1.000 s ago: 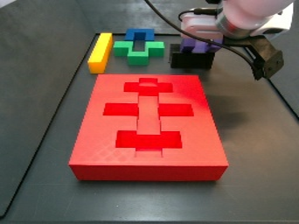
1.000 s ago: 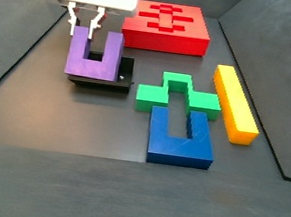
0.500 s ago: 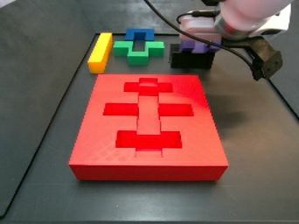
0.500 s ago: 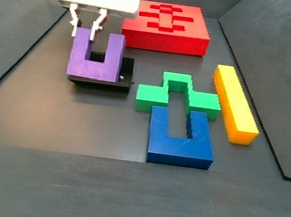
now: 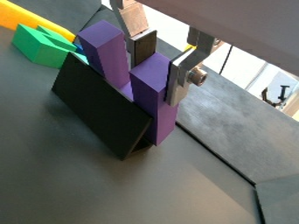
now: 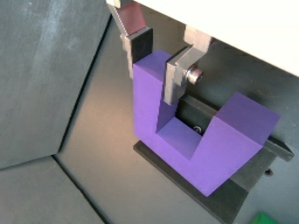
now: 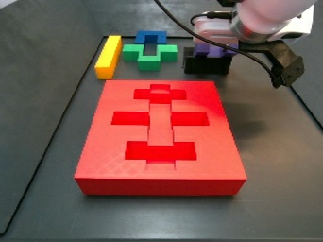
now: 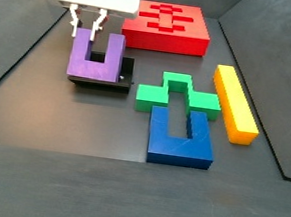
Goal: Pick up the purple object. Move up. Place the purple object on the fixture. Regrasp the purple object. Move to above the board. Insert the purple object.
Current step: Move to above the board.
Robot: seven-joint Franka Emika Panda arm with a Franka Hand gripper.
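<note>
the gripper (image 8: pixel 89 16) sits right over the fixture (image 8: pixel 105 78) at the far end of the table, and the purple object (image 8: pixel 95 57) stands in that fixture with its two prongs pointing up. in a wrist view the silver fingers (image 6: pixel 177 77) are down around one prong of the purple object (image 6: pixel 197 131), one plate flat against its inner face, the other plate on the far side of the same prong. whether they are actually pressing it or just flanking it, i cannot tell; there looks to be a sliver of gap on the far finger. in a wrist view the gripper (image 5: pixel 158 54) straddles the nearer prong of the purple object (image 5: pixel 138 81), and the black fixture (image 5: pixel 100 114) wall slopes below it, with a green block (image 5: pixel 38 42) and a yellow edge beyond.

in a side view the gripper (image 7: pixel 214 43) hangs under the white arm, the purple object (image 7: pixel 210 53) just peeking above the fixture (image 7: pixel 203 63) directly beneath it. the board (image 7: pixel 159 137) lies just in front of the gripper, near the fixture but apart from it. off to the gripper's side sit the green cross-shaped block (image 7: pixel 158 53), a blue block (image 7: pixel 151 41) behind it, and the yellow bar (image 7: pixel 109 56). in a side view the board (image 8: pixel 170 28) is just beside the gripper, and the green cross-shaped block (image 8: pixel 179 95), blue block (image 8: pixel 181 135) and yellow bar (image 8: pixel 235 102) lie well clear of it.
</note>
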